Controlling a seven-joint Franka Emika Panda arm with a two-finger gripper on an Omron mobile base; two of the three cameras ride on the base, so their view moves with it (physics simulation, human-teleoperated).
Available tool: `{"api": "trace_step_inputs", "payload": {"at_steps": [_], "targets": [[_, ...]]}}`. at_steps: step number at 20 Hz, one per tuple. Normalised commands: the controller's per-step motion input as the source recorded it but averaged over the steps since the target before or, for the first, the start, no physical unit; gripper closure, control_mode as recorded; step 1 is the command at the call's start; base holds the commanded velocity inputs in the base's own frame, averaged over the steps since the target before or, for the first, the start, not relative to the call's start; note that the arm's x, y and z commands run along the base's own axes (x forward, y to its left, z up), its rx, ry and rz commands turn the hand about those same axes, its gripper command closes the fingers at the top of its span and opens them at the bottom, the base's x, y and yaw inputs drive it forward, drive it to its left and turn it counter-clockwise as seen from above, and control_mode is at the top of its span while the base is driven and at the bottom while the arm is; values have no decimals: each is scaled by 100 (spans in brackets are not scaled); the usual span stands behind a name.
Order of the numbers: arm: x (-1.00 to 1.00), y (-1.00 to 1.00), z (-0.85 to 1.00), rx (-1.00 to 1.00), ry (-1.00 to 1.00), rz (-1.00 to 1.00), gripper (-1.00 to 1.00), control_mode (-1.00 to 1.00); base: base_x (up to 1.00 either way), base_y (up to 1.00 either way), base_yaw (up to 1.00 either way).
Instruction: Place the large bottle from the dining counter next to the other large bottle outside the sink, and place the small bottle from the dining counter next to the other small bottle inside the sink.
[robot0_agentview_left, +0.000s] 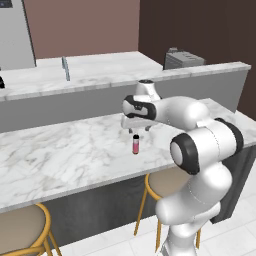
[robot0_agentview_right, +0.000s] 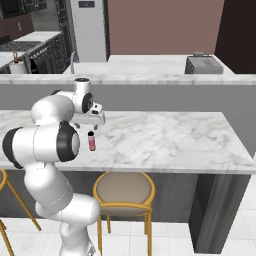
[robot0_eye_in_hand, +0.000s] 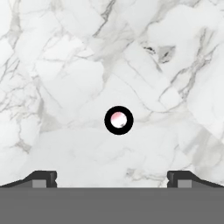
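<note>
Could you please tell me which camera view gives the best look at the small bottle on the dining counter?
The left base view: the small bottle stands upright in full side profile, pink body and dark cap clear of the arm. The right base view shows it similarly, close beside the arm. The hand view looks straight down on its cap.

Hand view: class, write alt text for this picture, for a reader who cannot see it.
Seen from straight above, the small bottle stands upright on the marbled white dining counter, showing as a dark ring around a pink-white top. The open claw hangs above it, its two dark fingertips wide apart at the bottom edge, touching nothing.
</note>
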Motion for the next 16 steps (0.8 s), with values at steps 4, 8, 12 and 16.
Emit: {"api": "trace_step_inputs", "payload": {"at_steps": [4,8,12,16], "targets": [[11,1,-8,0,-1,-4,-100,-100,0,0,0],[24,3,-14,0,-2,-5,-100,-100,0,0,0],[31,1,-5,0,0,-5,-100,-100,0,0,0],[31,0,0,0,0,-6,-100,-100,0,0,0]]}}
